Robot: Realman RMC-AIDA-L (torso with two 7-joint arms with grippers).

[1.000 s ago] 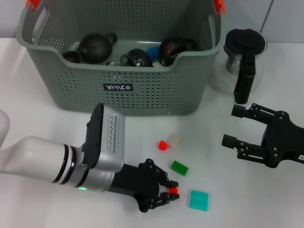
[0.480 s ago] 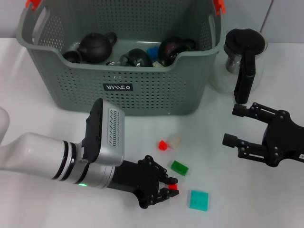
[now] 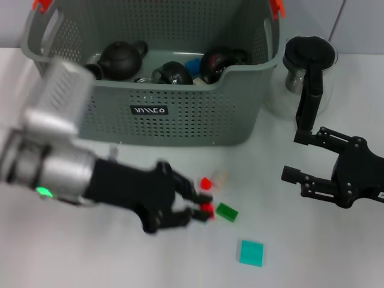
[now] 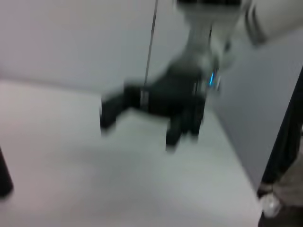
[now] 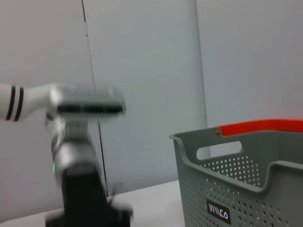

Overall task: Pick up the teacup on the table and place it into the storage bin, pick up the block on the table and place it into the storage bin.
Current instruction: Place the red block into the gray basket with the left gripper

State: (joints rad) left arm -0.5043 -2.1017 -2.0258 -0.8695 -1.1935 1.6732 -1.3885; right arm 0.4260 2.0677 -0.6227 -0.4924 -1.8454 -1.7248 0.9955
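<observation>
Left gripper (image 3: 201, 211) clamped on a small red block (image 3: 207, 208), low above the table (image 3: 312, 264), storage bin (image 3: 180, 120) just beyond and higher; right gripper (image 3: 300, 159) spread open, parked apart.

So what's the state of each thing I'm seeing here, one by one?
left gripper: fingers shut on a small red block, above the table
right gripper: fingers open, empty, beside the glass jug
storage bin: upright, dark teaware inside
green block: lying on the table
teal block: lying flat
</observation>
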